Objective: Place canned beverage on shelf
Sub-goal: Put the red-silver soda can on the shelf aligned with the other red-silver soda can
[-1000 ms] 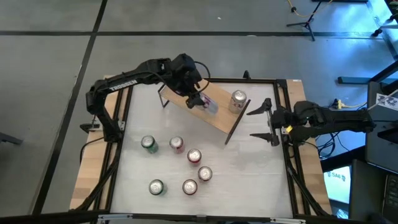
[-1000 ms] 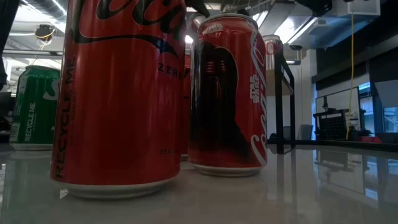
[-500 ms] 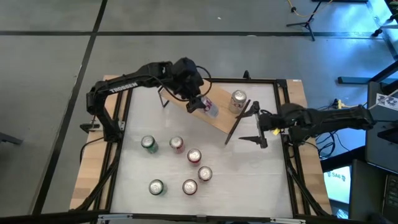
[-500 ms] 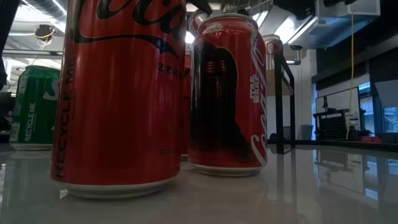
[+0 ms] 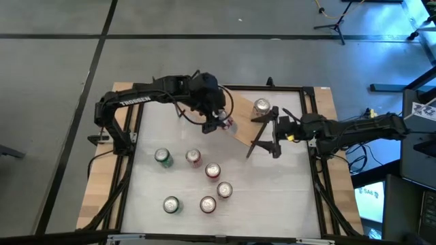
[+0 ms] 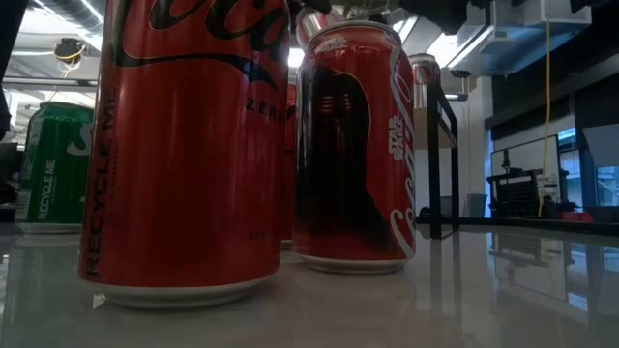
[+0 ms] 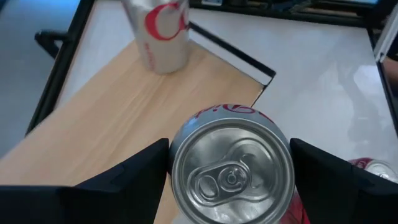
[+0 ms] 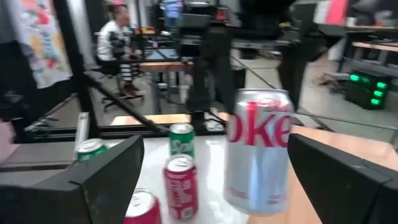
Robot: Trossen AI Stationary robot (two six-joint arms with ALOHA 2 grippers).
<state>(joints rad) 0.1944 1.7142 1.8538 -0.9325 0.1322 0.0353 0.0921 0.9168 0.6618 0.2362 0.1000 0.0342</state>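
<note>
The shelf (image 5: 248, 124), a light-wood board on black legs, stands slantwise at the table's far middle. A silver Diet Coke can (image 5: 261, 107) stands upright on its right end and also shows in the left wrist view (image 7: 163, 31). My left gripper (image 5: 219, 124) is shut on a red-and-silver can (image 7: 231, 165) over the shelf's near edge. My right gripper (image 5: 270, 131) is open and level beside the shelf's right end. Its fingers stand apart, with the silver can (image 8: 260, 149) beyond the far finger, not between them. My left gripper pinches the can's side wall just below the top rim (image 7: 176, 163) between its two fingers (image 7: 134, 180), one on each side. The fingers come from above, pointing down. The can is tilted, top up. The can itself hides whether its base rests on the shelf.
Several cans stand upright on the white table nearer the front, among them a green one (image 5: 162, 157) and red ones (image 5: 212, 170). In the low view a large red can (image 6: 184, 145) and a second red can (image 6: 353, 145) block most of the scene. A black frame (image 5: 312, 156) edges the table.
My left gripper has carried its can a little toward the table's near edge, along the shelf's near side. My right gripper, still open, has gone toward the table's left, up to the shelf's right end and the silver can.
</note>
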